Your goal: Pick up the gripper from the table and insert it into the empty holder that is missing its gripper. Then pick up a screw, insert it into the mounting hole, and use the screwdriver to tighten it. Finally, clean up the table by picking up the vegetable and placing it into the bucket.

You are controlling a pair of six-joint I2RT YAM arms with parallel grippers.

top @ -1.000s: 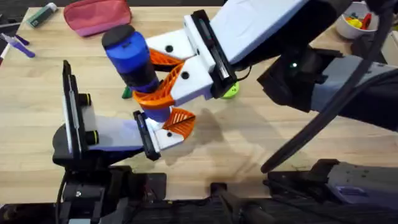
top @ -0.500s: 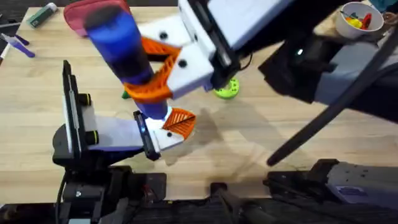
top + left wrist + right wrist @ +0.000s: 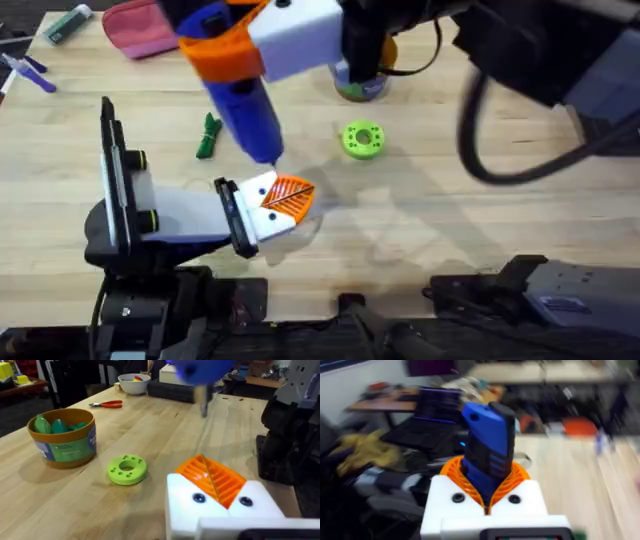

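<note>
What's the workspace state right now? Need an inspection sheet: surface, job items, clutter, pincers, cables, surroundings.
Surface: wooden table, bare in the middle.
Job's things: blue screwdriver held tip-down above the left arm's holder; orange gripper pads seated in that holder; green vegetable lying on the table; bucket upright, green items inside.
Clutter: lime-green ring disc, red pliers, white bowl, pink pouch.
Pincers: right pincer shut on the screwdriver; left pincer shut, empty.
Cables: black cable looping off the right arm.
Surroundings: other tables and equipment, blurred.
</note>
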